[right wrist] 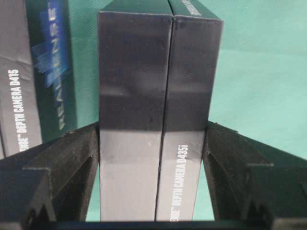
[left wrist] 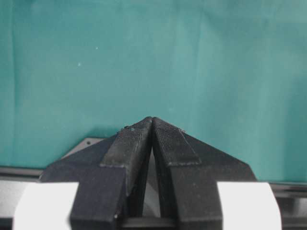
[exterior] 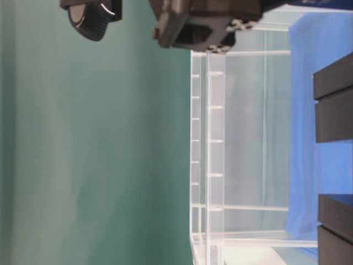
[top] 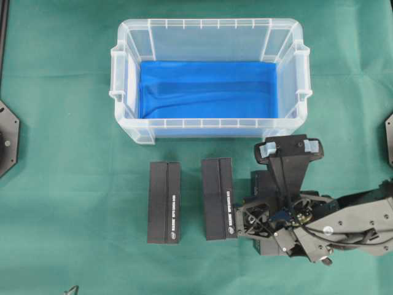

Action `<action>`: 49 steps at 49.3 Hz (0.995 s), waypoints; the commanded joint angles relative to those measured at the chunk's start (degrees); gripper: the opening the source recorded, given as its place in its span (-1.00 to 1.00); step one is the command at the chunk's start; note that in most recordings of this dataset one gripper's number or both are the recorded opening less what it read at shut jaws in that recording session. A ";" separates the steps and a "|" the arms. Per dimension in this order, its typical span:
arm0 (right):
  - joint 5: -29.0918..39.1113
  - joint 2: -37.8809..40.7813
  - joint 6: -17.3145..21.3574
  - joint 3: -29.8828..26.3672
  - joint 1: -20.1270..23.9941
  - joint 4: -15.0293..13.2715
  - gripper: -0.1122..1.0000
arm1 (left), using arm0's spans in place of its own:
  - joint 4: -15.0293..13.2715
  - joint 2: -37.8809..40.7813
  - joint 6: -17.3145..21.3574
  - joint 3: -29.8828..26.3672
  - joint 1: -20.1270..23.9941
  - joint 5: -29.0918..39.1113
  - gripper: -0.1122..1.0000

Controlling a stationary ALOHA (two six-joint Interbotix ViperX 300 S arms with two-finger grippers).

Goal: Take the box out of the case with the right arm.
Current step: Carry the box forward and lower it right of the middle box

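Item: D435i depth camera box (right wrist: 160,120), outside the case (top: 209,132), on green cloth, third in a row. Right gripper (right wrist: 152,191) clamps its sides, long axis running straight out between the fingers (right wrist: 72,167). Left gripper (left wrist: 152,139) closed, empty.

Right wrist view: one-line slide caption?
Right gripper clamped on a black D435i camera box over green cloth.
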 commanded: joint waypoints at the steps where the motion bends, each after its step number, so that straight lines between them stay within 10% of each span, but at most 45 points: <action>1: -0.53 -0.88 0.18 -0.44 -0.09 -0.09 0.38 | 0.00 0.26 0.00 -0.62 -0.18 -0.26 -0.76; 26: -0.70 -0.88 0.35 -0.53 -0.35 0.35 0.40 | 0.00 0.26 -0.09 -0.62 -0.18 -0.26 -0.76; 34: -0.18 -0.97 0.35 -1.14 -0.35 0.53 0.89 | 0.00 0.18 -0.09 -0.62 -0.18 -0.26 -0.76; 49: 7.21 -2.99 -0.09 -4.83 -0.70 0.00 0.83 | 0.00 0.09 0.00 -0.62 -0.18 -0.26 -0.76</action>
